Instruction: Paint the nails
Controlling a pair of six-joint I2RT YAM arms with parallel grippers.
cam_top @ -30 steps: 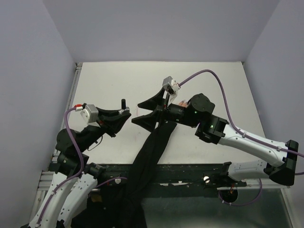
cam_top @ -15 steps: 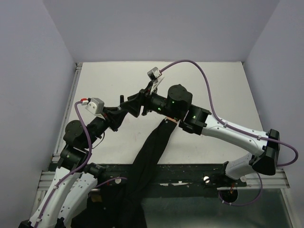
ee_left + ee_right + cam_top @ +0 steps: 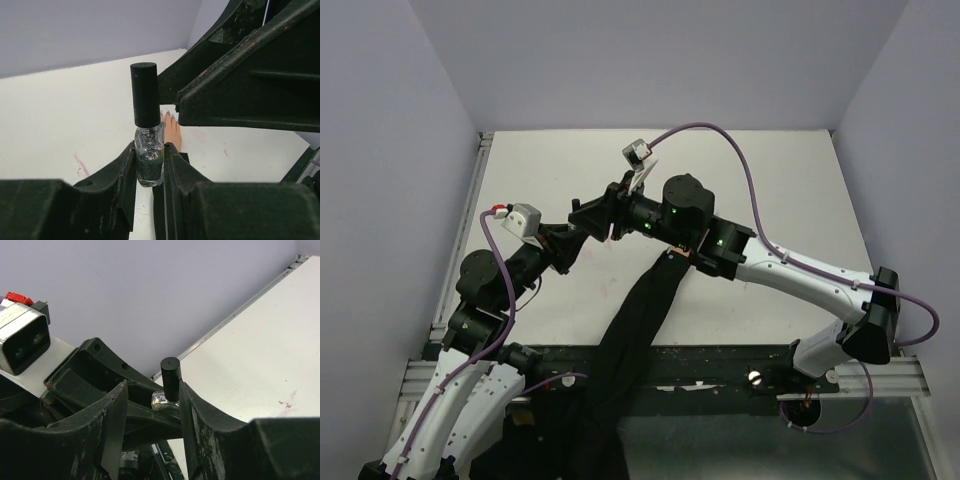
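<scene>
Starting at centre left of the top view: showing the left gripper (image 3: 578, 231) reaching up and right over the white table (image 3: 770, 180). Clamping a small nail polish bottle (image 3: 148, 167) upright at lower centre of the left wrist view, both jaws pressing tight on the clear glass body and leaving the tall black cap (image 3: 145, 95) standing free above them.

Moving right: meeting the right gripper (image 3: 154, 390) tip to tip just above centre of the top view. Straddling the cap in the right wrist view, jaws parted, the cap sitting close against the right-hand finger (image 3: 187, 405) and leaving a clear gap on the left-hand side; not gripping anything.

Further right in the left wrist view: showing the peach fake hand (image 3: 172, 135) lying flat on the table just behind the bottle, the nails (image 3: 168, 114) pale grey-purple and pointing toward the top of the frame, touching neither gripper. Trailing the hand's black sleeve (image 3: 640, 320) down from centre to the bottom edge of the top view, with most of the hand hiding there under the right arm.
</scene>
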